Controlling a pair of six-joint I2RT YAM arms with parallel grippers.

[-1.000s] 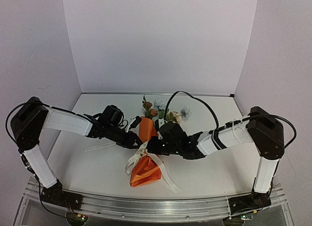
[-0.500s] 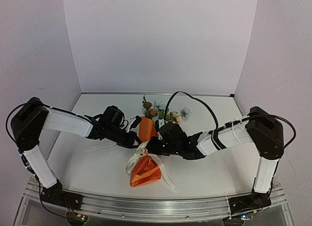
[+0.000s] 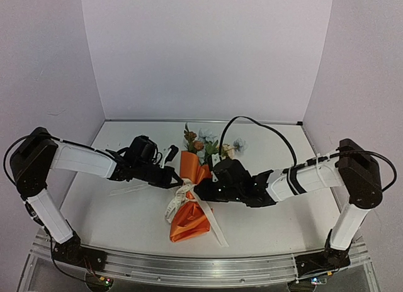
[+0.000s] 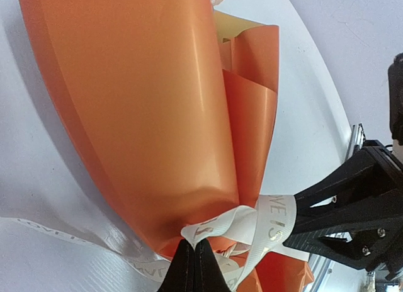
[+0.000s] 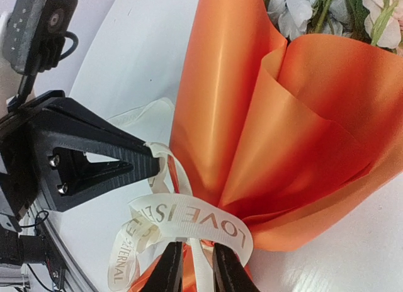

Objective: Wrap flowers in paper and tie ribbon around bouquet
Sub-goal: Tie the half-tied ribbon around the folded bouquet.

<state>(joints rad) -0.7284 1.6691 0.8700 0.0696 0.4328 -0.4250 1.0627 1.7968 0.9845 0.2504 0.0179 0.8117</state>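
**Blossoms cropped, knot crowded out**

From above, the bouquet (image 3: 187, 219) sits pinched between 2 dark arms. The tips of the left gripper (image 3: 177, 184) and right gripper (image 3: 199, 192) are too small to separate from the ribbon (image 3: 178, 202) at the waist. The left wrist view cuts the paper (image 4: 145, 103) off at its top and bottom edges, and only the very tips of its own fingers (image 4: 186, 270) show above the bottom edge. The right wrist view crops the flowers (image 5: 315, 9) at the top. The strand between its fingers (image 5: 169, 270) leaves at the bottom edge, so contact with the pads cannot be told.
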